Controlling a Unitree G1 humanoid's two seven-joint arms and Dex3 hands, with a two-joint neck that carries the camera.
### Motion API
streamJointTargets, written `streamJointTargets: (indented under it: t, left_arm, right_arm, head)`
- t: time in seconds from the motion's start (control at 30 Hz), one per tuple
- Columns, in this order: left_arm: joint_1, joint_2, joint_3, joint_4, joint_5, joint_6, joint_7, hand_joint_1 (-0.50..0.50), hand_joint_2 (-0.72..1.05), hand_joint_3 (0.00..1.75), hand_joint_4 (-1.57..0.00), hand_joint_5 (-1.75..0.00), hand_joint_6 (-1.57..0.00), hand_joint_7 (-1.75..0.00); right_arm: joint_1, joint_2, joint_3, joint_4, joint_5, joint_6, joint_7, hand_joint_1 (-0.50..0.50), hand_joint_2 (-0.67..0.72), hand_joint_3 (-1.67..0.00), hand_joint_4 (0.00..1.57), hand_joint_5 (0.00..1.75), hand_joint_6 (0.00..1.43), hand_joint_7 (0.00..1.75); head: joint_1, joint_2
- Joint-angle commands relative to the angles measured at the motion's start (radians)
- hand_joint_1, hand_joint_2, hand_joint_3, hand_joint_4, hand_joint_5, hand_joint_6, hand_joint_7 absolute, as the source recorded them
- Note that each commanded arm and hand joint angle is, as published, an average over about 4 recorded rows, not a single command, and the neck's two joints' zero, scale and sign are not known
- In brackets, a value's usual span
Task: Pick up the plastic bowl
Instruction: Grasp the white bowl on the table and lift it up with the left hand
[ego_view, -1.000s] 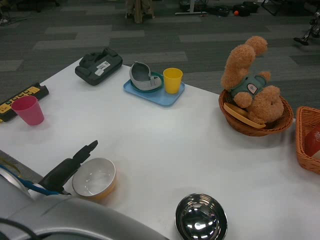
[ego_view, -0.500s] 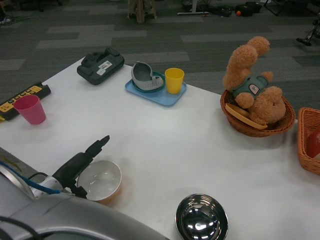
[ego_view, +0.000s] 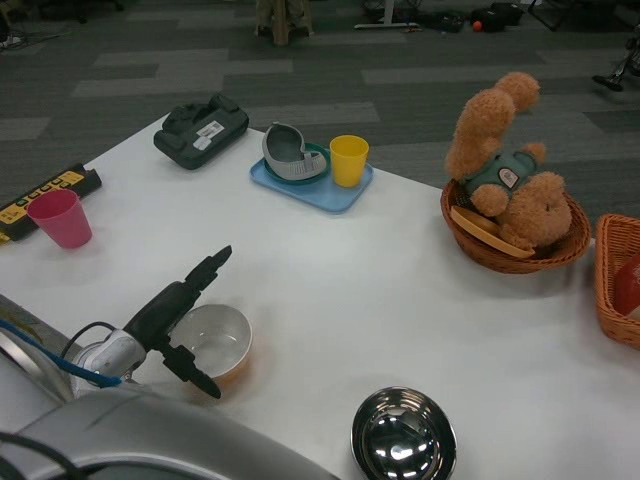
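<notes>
Plastic bowl (ego_view: 213, 343) on white table (ego_view: 330, 270), left hand (ego_view: 178, 315) at its rim.

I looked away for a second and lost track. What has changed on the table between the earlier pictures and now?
The left hand has reached further forward and opened around the near-left rim of the plastic bowl, one finger pointing ahead, another curling down in front of the bowl. The bowl looks slightly tipped, but a firm hold cannot be confirmed. The steel bowl, pink cup, blue tray and teddy bear stayed put. The right hand is out of view.
</notes>
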Motion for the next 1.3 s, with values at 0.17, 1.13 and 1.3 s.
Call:
streamJointTargets:
  t: [0.17,1.13,1.3]
  left_arm:
    - [-0.054,0.042,-0.008,0.023,0.021,0.011,0.029,-0.50,0.16,0.00,0.00,0.00,0.00,-0.07]
    - [0.134,-0.047,0.032,-0.069,-0.361,0.038,0.081,-0.50,-0.53,0.00,0.00,0.00,0.00,-0.02]
    - [0.121,-0.078,0.078,0.005,-0.364,0.025,0.082,-0.50,-0.37,0.00,0.00,0.00,0.00,0.00]
  right_arm:
    - [0.009,-0.001,-0.002,-0.020,0.010,-0.014,-0.007,-0.46,0.47,0.00,0.00,0.00,0.00,0.00]
    - [0.023,-0.003,-0.008,-0.004,0.023,-0.016,-0.008,-0.46,0.47,0.00,0.00,0.00,0.00,0.00]
    - [0.020,-0.002,-0.004,0.006,0.023,-0.016,-0.010,-0.46,0.47,0.00,0.00,0.00,0.00,0.00]
  head:
    - [-0.001,0.000]
    - [0.005,0.003]
    - [0.009,-0.003]
